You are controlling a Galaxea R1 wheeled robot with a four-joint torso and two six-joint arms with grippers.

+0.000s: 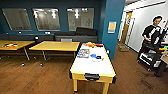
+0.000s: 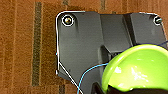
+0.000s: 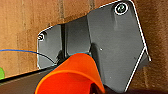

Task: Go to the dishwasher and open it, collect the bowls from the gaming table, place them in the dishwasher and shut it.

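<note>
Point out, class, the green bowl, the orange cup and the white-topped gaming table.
green bowl (image 2: 140,67), left wrist view, outer wall.
orange cup (image 3: 72,72), right wrist view, side.
gaming table (image 1: 92,67), head view, bare top.

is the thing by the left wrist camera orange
No, the rounded thing close to the left wrist camera is a bright green bowl; the orange cup shows in the right wrist view.

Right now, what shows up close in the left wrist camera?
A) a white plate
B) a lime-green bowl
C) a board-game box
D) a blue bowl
B: a lime-green bowl with a glossy rounded wall shows large in the left wrist view, in front of the dark robot base and above the brown wood floor.
</note>
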